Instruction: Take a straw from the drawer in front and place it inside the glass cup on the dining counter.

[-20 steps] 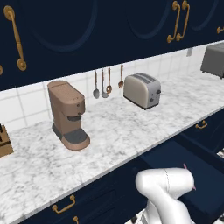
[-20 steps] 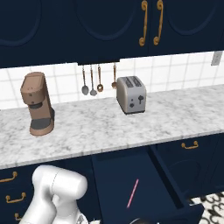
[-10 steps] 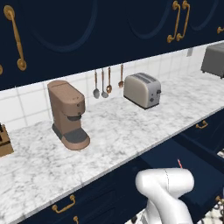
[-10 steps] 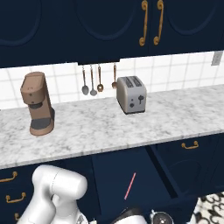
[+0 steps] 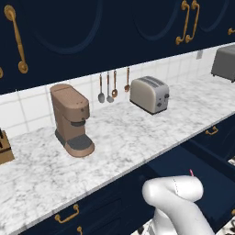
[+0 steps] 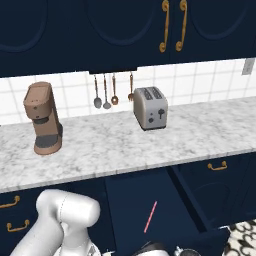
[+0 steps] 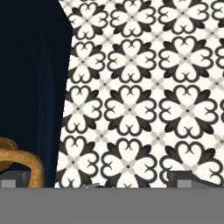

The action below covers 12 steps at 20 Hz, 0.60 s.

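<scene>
The straw (image 6: pixel 150 217) lies loose on the floor of the pulled-out drawer (image 6: pixel 131 200), ungrasped. The gripper (image 7: pixel 109 181) hangs low beside the drawer front with jaws wide apart and empty, over patterned floor tiles (image 7: pixel 148 87). Judged step: pulling the drawer further open by its handle; next, draw it out more.

The long marbled worktop (image 6: pixel 125 145) has a brown coffee machine (image 6: pixel 42 117) standing on it at one side and a silver toaster (image 6: pixel 150 107) further along. A wooden knife block (image 5: pixel 4 147) sits at its far left end. Below, the open navy drawer (image 6: pixel 135 200) has a thin pink straw (image 6: pixel 150 217) lying flat inside. The floor (image 7: pixel 144 96) has black and white flower tiles.
</scene>
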### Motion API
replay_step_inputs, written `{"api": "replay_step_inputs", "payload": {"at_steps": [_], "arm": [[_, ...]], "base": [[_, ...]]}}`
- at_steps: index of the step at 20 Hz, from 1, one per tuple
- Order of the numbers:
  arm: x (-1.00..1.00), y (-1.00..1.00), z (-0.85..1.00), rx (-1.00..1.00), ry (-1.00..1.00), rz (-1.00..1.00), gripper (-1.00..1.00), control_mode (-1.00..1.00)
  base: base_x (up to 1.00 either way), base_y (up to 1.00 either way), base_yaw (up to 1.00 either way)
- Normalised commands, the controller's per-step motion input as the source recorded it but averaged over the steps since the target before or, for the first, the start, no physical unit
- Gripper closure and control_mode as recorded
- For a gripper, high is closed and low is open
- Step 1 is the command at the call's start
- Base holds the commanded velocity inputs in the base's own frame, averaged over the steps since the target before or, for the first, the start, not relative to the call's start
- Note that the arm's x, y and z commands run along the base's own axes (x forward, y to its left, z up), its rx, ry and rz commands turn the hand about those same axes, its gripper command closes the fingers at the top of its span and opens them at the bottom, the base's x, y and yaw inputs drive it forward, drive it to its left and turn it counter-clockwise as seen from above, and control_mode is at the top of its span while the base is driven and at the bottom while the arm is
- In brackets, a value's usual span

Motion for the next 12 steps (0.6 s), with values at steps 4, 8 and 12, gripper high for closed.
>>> {"api": "replay_step_inputs", "payload": {"at_steps": [4,8,12], "arm": [[0.0,-0.13,1.0,0.11,-0.35,-0.01,-1.0,-1.0],[-0.02,-0.08,1.0,0.22,-0.51,0.0,-1.0,-1.0],[-0.23,0.0,1.0,0.18,-0.28,-0.05,-1.0,-1.0]], "base": [[0.0,0.0,0.0],[0.0,0.0,0.0],[0.0,0.0,0.0]]}}
